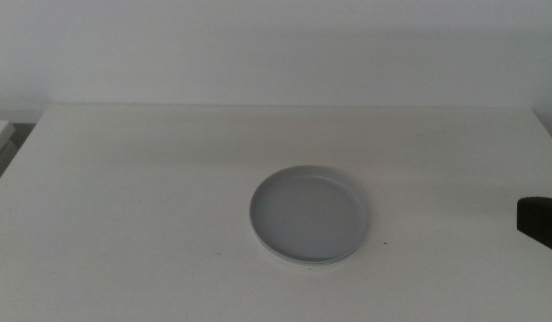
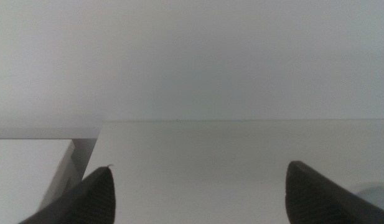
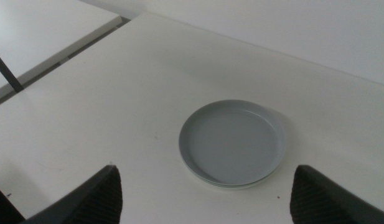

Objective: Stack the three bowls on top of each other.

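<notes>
This looks like a plain test room or lab, not a home. A big white table [image 1: 123,224] stands against a bare white wall [image 1: 276,45]. Out past the left gripper, far off to one side, a second white table [image 3: 36,31] stands just beside the first, with a thin gap between them. The walls are plain.

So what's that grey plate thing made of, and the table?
The shallow round grey bowl looks like smooth matte plastic or glazed ceramic; its even, dull sheen leaves that open. The flat white table looks like a matte laminate board, plain and without visible grain.
</notes>
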Robot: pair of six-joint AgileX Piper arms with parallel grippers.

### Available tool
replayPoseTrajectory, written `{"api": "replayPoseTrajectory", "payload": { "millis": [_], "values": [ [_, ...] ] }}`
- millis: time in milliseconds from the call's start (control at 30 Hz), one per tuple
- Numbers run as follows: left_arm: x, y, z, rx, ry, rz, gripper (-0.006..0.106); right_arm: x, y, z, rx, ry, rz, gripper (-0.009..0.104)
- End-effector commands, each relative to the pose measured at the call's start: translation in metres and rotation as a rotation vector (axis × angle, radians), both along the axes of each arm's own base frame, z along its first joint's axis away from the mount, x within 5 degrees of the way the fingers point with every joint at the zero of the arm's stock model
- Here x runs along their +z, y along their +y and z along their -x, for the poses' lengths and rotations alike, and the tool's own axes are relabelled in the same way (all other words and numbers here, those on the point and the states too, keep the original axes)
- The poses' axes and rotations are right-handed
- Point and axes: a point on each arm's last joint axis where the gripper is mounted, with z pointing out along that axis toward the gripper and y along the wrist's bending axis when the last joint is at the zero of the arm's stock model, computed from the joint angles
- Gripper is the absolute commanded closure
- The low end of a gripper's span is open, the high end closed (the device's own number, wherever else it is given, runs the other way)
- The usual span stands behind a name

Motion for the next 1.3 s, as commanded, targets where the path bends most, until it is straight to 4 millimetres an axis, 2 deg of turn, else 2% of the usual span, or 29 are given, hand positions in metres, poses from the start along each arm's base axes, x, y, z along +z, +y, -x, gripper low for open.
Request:
{"api": "replayPoseTrajectory", "payload": {
  "millis": [0,167,333,433,533,633,733,800,967,1200,1267],
  "values": [
    [0.000,0.000,0.000,0.002,-0.015,0.007,0.007,-0.001,-0.001,0.000,-0.002,-0.019,0.020,0.002],
    [0.000,0.000,0.000,0.003,-0.011,0.007,0.007,0.000,-0.008,-0.003,-0.049,-0.095,0.098,0.002],
    [-0.003,-0.003,0.002,-0.007,0.027,0.072,0.007,0.011,-0.022,-0.015,-0.209,-0.242,0.109,0.002],
    [-0.013,-0.004,0.006,-0.016,0.008,0.100,0.007,0.014,-0.032,-0.018,-0.312,-0.275,0.111,0.002],
    [-0.032,-0.004,0.016,-0.022,-0.008,0.120,0.007,0.009,-0.042,-0.014,-0.406,-0.323,0.104,0.002],
    [-0.057,-0.002,0.034,-0.025,-0.028,0.129,0.007,-0.011,-0.050,-0.007,-0.490,-0.407,0.081,0.002],
    [-0.088,0.000,0.051,-0.024,-0.023,0.128,0.007,-0.046,-0.055,0.007,-0.544,-0.460,0.073,0.002],
    [-0.108,0.001,0.061,-0.025,-0.027,0.129,0.007,-0.081,-0.057,0.015,-0.548,-0.432,0.103,0.002],
    [-0.141,0.002,0.079,-0.031,-0.116,0.136,0.007,-0.136,-0.058,0.029,-0.545,-0.414,0.122,0.002],
    [-0.183,0.002,0.076,-0.036,-0.153,0.142,0.007,-0.186,-0.058,0.030,-0.546,-0.345,0.143,0.002],
    [-0.180,0.002,0.076,-0.038,-0.178,0.151,0.007,-0.187,-0.058,0.030,-0.548,-0.339,0.137,0.002]
  ]
}}
